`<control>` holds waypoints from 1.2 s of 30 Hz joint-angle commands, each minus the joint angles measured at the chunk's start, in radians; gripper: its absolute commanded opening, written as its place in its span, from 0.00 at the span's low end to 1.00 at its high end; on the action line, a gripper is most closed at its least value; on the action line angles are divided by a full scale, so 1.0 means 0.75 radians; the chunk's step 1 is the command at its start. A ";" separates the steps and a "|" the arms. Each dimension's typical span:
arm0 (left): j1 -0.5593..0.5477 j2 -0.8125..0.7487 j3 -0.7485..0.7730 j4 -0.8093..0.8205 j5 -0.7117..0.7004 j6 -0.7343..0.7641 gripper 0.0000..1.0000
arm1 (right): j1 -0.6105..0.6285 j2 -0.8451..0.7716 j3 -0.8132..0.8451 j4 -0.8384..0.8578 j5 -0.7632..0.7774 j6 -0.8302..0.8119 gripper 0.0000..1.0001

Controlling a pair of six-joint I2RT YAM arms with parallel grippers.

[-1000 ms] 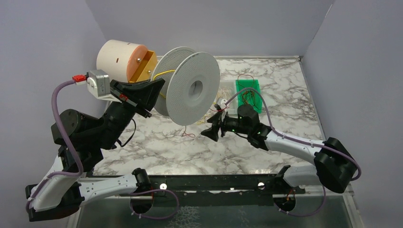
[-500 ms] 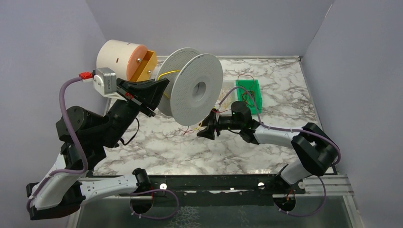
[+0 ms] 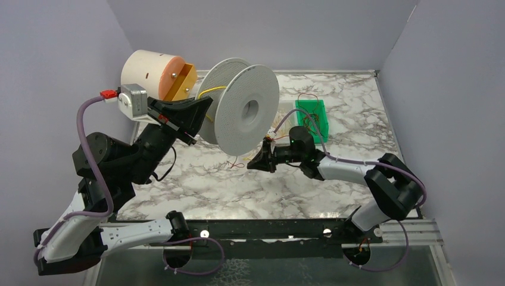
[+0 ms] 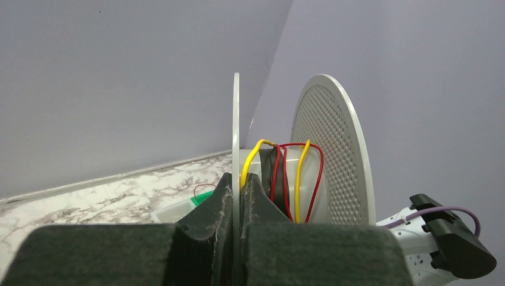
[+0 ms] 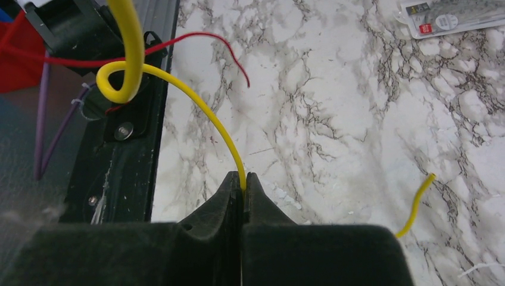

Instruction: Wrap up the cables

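Observation:
A grey two-flanged spool (image 3: 247,110) is held up over the marble table, and my left gripper (image 3: 199,113) is shut on the rim of its thin rear flange (image 4: 236,119). Yellow and red cables (image 4: 298,179) loop round the spool's core. Below the spool's near flange, my right gripper (image 3: 257,162) is shut on a yellow cable (image 5: 196,104), pinched at the fingertips (image 5: 242,183). That cable curls up into a loop beside a red cable (image 5: 196,37). A loose yellow end (image 5: 417,202) hangs to the right. A dark red cable (image 3: 237,164) lies on the table under the spool.
A green tray (image 3: 312,107) holding more thin cables sits at the back right. A cream cylinder (image 3: 149,74) with an open yellow drawer stands at the back left. The black rail (image 3: 268,229) runs along the near edge. A flat packet (image 5: 452,15) lies on the marble.
My right gripper moved left under the spool and shut on the yellow cable. My left gripper kept its grip and shifted the spool slightly right.

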 commanded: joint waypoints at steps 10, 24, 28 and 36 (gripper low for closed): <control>0.004 0.074 -0.124 0.477 -0.371 0.105 0.00 | 0.020 -0.507 -0.269 -0.223 0.398 0.028 0.01; 0.004 0.361 -0.161 0.834 -0.668 0.291 0.00 | 0.339 -0.810 -0.098 -0.742 0.755 0.112 0.01; 0.004 0.476 -0.119 0.856 -0.674 0.304 0.00 | 0.530 -0.785 0.037 -0.881 0.925 0.129 0.01; 0.004 0.612 -0.109 0.897 -0.769 0.434 0.00 | 0.854 -0.744 0.253 -1.105 1.221 0.159 0.01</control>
